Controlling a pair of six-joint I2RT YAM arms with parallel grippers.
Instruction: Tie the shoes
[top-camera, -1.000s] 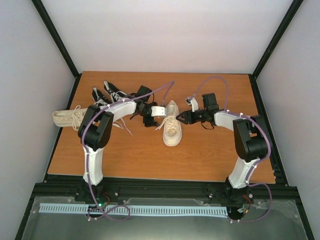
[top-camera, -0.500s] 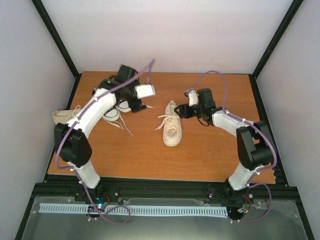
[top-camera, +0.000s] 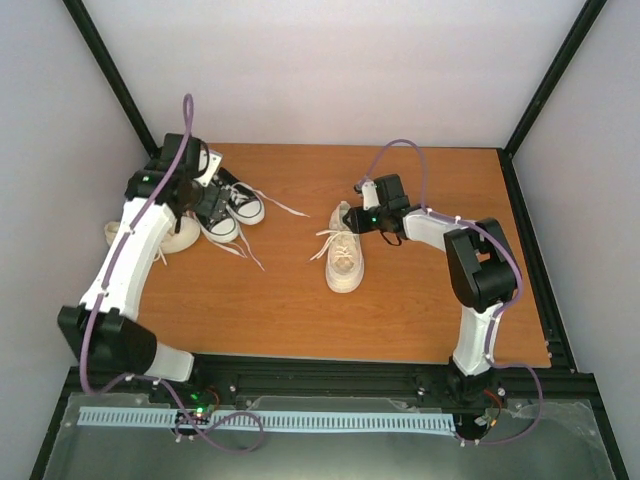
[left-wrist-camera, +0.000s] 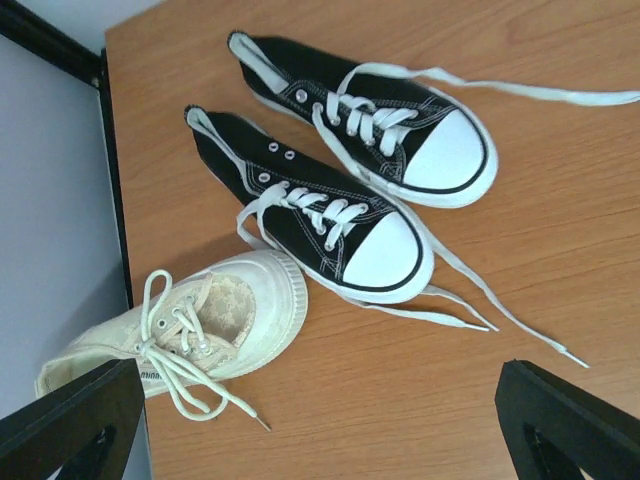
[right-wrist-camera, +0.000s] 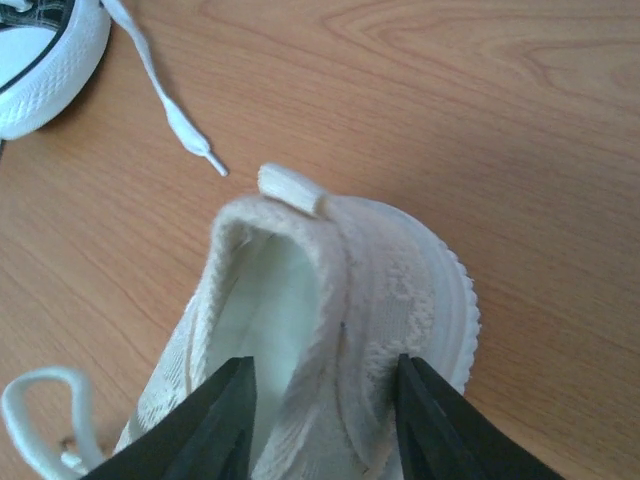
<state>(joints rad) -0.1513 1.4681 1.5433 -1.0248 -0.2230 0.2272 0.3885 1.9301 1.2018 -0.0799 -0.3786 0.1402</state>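
Note:
Two black canvas shoes (top-camera: 232, 207) (left-wrist-camera: 330, 215) lie side by side at the back left, white laces loose. A cream shoe (top-camera: 178, 237) (left-wrist-camera: 200, 325) lies just left of them, its laces tied in a bow. My left gripper (top-camera: 203, 196) (left-wrist-camera: 320, 430) hovers above these three, open wide and holding nothing. A second cream shoe (top-camera: 345, 262) (right-wrist-camera: 340, 320) lies mid-table with its laces spread out. My right gripper (top-camera: 358, 218) (right-wrist-camera: 325, 400) is at its heel, one finger inside the shoe and one outside, shut on the heel wall.
A loose white lace tip (right-wrist-camera: 190, 140) and a black shoe's toe cap (right-wrist-camera: 40, 70) lie just beyond the cream heel. Black frame posts (top-camera: 150, 165) edge the wooden table (top-camera: 420, 310); its left edge (left-wrist-camera: 115, 230) runs beside the left-hand shoes.
My left arm swung from the middle cream shoe to the back left, over the black shoes, and its jaws opened wide. My right gripper moved left onto the cream shoe's heel and narrowed.

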